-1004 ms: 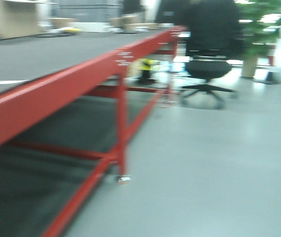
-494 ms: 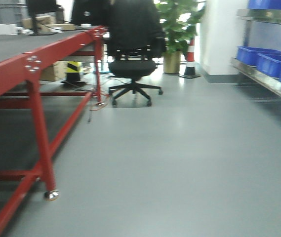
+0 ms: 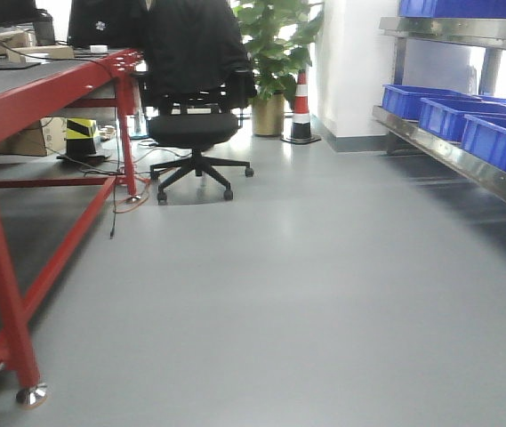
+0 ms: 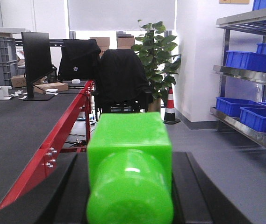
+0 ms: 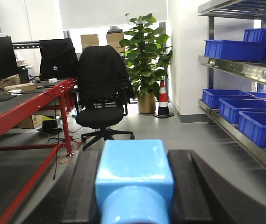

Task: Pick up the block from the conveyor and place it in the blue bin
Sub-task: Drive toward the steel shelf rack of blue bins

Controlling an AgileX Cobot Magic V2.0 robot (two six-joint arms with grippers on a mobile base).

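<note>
While the conveyor (image 3: 30, 93) recedes left, more blue bins (image 3: 501, 142) appear rightward.

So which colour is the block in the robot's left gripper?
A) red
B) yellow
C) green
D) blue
C: the left wrist view shows a green block clamped in the left gripper. The blue block is in the right gripper.

The red-framed conveyor (image 3: 48, 89) lines the left, an office chair (image 3: 195, 129) beyond it, blue bins (image 3: 500, 142) shelved at right.
</note>
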